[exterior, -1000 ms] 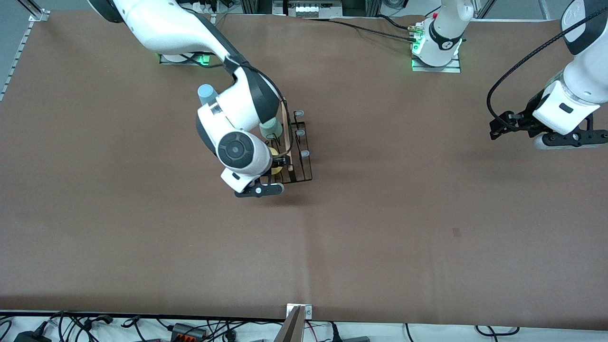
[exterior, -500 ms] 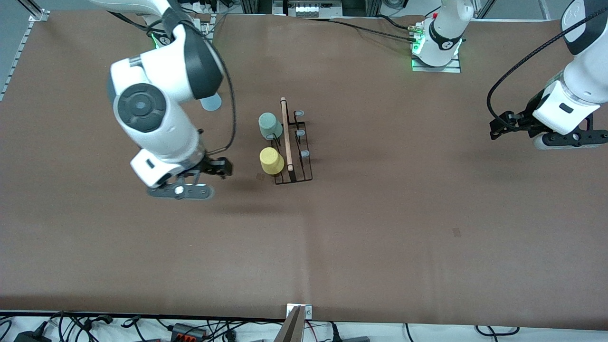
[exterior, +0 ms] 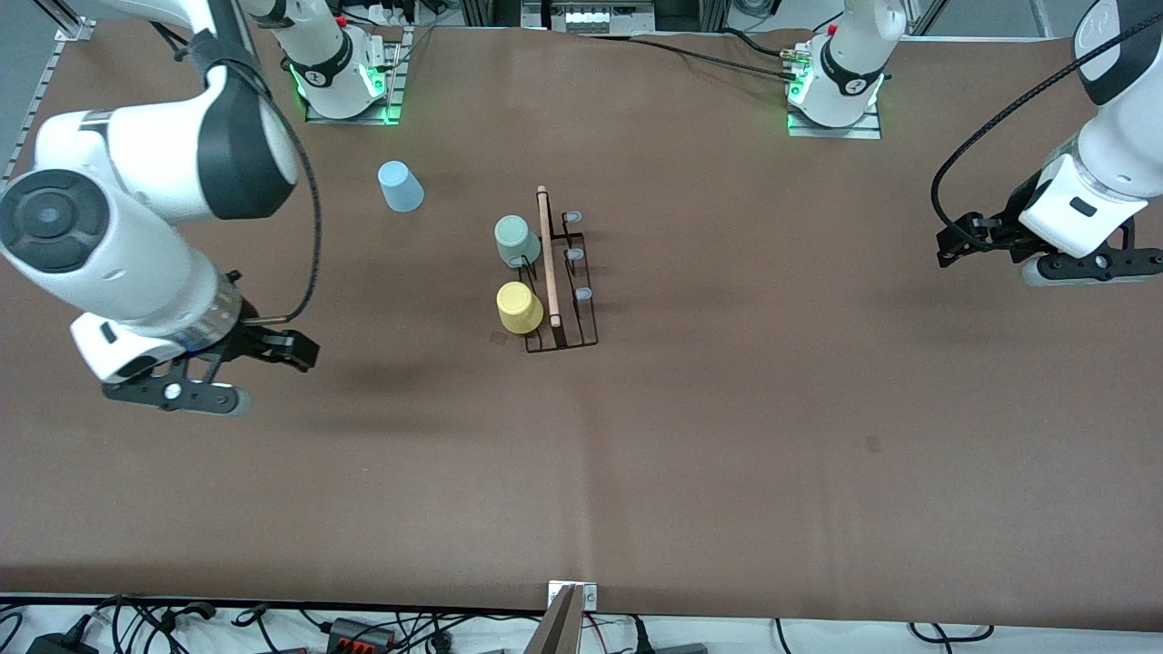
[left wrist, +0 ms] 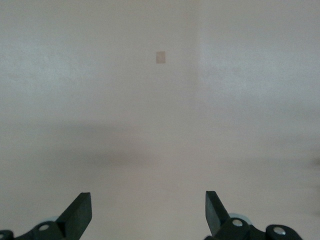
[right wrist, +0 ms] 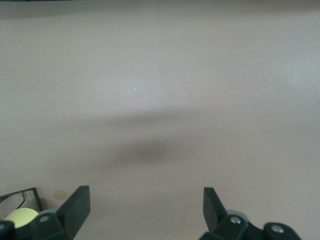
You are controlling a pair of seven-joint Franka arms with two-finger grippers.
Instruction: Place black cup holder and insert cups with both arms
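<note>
The black cup holder (exterior: pixel 571 282) stands mid-table with its wooden rod handle (exterior: pixel 548 257) on top. The pale grey-green cup (exterior: pixel 516 240) and the yellow cup (exterior: pixel 519 307) sit upside down on its pegs on the side toward the right arm's end. The light blue cup (exterior: pixel 400 186) stands upside down on the table, apart from the rack, toward the right arm's base. My right gripper (exterior: pixel 300 351) is open and empty over bare table; its wrist view (right wrist: pixel 145 197) shows the yellow cup (right wrist: pixel 20 217) at the edge. My left gripper (exterior: pixel 952 245) waits open and empty (left wrist: pixel 147 200).
Three pale-capped pegs (exterior: pixel 573 256) on the rack's side toward the left arm's end are bare. The arm bases (exterior: pixel 345 82) (exterior: pixel 836 91) stand along the table's edge farthest from the camera. Cables (exterior: pixel 363 627) lie along the edge nearest the camera.
My right gripper has drawn away from the rack toward the right arm's end of the table, leaving the yellow cup on its peg. The left arm has not moved.
</note>
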